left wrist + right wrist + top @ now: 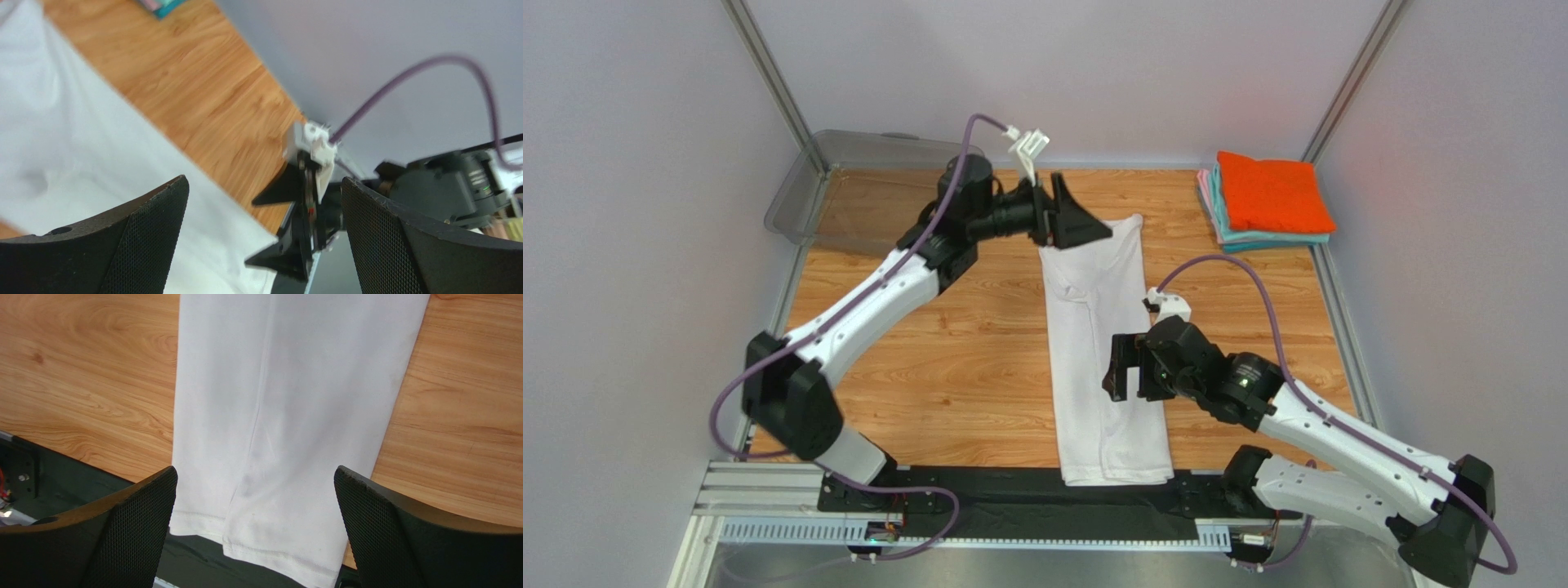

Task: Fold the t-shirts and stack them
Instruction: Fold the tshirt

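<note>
- Left gripper [1078,221] gapes wide and empty at the 12 o'clock end of the white t-shirt [1100,355].
- Right gripper [1120,368], equally wide and empty, hangs over its middle.
- Smooth cotton strip lies mid-table [940,355]; its hem overhangs at 6 o'clock.
- Orange-topped folded stack [1269,200] sits at 2 o'clock.
- Only the right wrist view shows hem stitching.

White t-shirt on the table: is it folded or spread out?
Partly folded: the white t-shirt lies as a long narrow strip, no sleeves sticking out, unlike the square stack.
</note>
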Controlling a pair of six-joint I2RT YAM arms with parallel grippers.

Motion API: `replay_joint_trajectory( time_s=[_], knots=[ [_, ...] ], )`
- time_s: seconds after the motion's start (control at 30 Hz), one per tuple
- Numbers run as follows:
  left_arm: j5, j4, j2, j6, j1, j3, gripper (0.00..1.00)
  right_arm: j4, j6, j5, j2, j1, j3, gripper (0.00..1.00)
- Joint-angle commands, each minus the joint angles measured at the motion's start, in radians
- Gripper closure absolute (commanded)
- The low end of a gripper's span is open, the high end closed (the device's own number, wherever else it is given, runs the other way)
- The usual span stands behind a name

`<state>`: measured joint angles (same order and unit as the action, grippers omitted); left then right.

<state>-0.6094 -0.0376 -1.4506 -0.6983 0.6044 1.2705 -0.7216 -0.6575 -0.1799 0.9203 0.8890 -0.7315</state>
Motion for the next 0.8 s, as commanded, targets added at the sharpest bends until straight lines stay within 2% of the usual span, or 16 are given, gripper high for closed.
replay_joint_trajectory(
  time_s=[0.0, 0.03, 0.13, 0.23, 0.3, 0.43, 0.53, 0.67, 0.77],
  knots=[
    [0.189, 0.22, 0.145, 0.14, 0.034, -0.235, 0.0, 0.077, 0.058, 0.008, 0.093, -0.021, -0.029, 0.0],
    [0.212, 0.235, 0.238, 0.143, 0.038, -0.34, 0.0, 0.111, 0.064, 0.048, 0.124, -0.022, -0.032, 0.0],
    [0.27, 0.31, 0.419, 0.123, 0.037, -0.527, 0.0, 0.14, 0.07, 0.094, 0.248, -0.025, -0.052, 0.0],
    [0.307, 0.445, 0.586, 0.091, 0.038, -0.63, 0.0, 0.207, 0.067, 0.218, 0.346, -0.024, -0.039, 0.0],
    [0.324, 0.51, 0.668, 0.069, 0.038, -0.671, 0.0, 0.244, 0.049, 0.22, 0.379, -0.024, -0.025, 0.0],
    [0.393, 0.554, 0.858, -0.016, 0.038, -0.764, 0.0, 0.26, 0.03, 0.129, 0.477, -0.021, -0.029, 0.0],
    [0.442, 0.587, 0.924, -0.021, 0.038, -0.781, 0.0, 0.283, 0.024, 0.131, 0.523, -0.016, -0.037, 0.0],
    [0.517, 0.622, 0.952, -0.026, 0.038, -0.761, 0.0, 0.333, -0.056, 0.145, 0.578, -0.004, -0.042, 0.0],
    [0.522, 0.63, 0.952, -0.032, 0.038, -0.746, 0.0, 0.373, -0.106, 0.143, 0.618, 0.01, -0.062, 0.0]
  ],
)
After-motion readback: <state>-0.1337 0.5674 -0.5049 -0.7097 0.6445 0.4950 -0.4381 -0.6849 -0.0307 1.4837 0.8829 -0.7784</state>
